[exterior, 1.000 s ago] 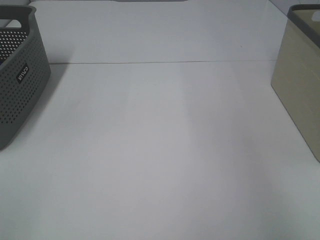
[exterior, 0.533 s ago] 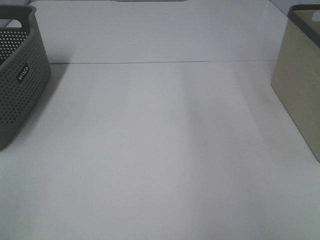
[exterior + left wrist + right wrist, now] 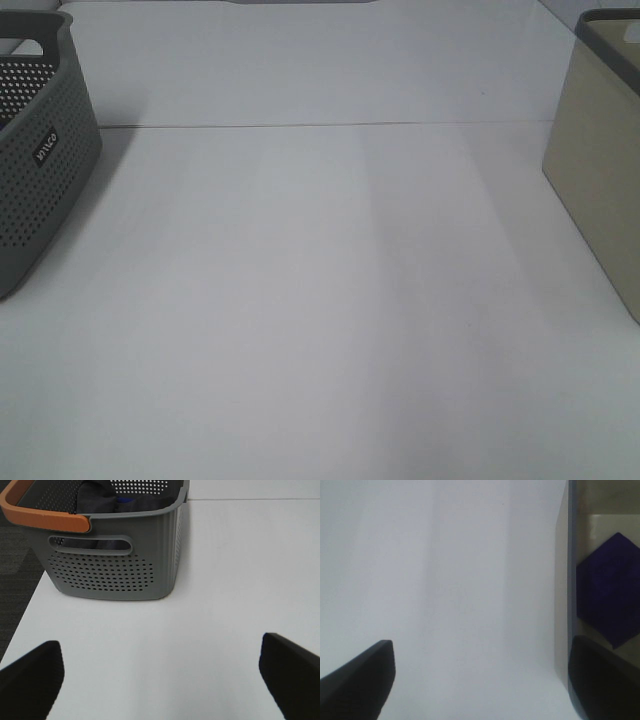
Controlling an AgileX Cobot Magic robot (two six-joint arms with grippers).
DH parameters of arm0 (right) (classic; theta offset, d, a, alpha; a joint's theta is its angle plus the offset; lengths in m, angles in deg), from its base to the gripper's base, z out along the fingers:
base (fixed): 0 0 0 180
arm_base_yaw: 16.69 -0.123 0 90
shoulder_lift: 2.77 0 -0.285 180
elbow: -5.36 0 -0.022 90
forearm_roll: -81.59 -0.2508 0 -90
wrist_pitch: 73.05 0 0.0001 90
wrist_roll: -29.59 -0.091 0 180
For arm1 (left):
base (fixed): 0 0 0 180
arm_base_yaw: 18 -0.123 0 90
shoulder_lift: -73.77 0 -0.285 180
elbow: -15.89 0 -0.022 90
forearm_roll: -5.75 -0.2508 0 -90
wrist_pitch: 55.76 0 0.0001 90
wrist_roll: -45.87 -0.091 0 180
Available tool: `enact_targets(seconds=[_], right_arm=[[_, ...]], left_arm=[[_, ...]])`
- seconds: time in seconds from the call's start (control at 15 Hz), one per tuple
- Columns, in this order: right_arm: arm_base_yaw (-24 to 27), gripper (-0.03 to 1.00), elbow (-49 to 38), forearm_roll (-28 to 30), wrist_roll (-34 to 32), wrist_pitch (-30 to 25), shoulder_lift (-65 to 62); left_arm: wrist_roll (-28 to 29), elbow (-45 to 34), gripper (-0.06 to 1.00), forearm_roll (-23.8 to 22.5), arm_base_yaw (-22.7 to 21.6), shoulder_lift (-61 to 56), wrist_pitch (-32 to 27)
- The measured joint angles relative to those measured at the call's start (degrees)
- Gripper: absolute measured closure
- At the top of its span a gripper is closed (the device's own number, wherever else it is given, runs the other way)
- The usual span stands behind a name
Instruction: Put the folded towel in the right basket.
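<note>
The folded towel [image 3: 610, 592] already lay inside the beige basket [image 3: 600, 160] on the right, so the task looked finished. Both the left gripper [image 3: 160, 672] and right gripper [image 3: 480, 680] stood wide and empty; next, only retreat seemed needed.

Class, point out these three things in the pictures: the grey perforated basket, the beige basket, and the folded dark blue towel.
grey perforated basket [image 3: 115, 575], left wrist view, on its perforated side wall.
beige basket [image 3: 598, 170], exterior high view, on its plain outer wall.
folded dark blue towel [image 3: 610, 590], right wrist view, on the cloth's middle.
</note>
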Motion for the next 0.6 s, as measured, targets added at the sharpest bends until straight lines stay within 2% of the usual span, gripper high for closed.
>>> enact_targets(seconds=[0.13,0.27,0.47,0.6], right_arm=[[0.0,0.06,-14.0,-0.1,0.0,4.4,-15.9],[0.0,0.06,-25.4,-0.1,0.2,6.1,-30.5],[0.0,0.06,-37.2,-0.1,0.2,4.6,-52.8],[0.0,0.06,-41.1,-0.1,0.2,2.9,-61.2]], left_arm=[[0.0,0.0,-0.05,0.0,0.0,0.0,0.0],[0.0,0.0,-0.05,0.0,0.0,0.0,0.0],[0.0,0.0,-0.05,0.0,0.0,0.0,0.0],[0.0,0.0,-0.05,0.0,0.0,0.0,0.0]])
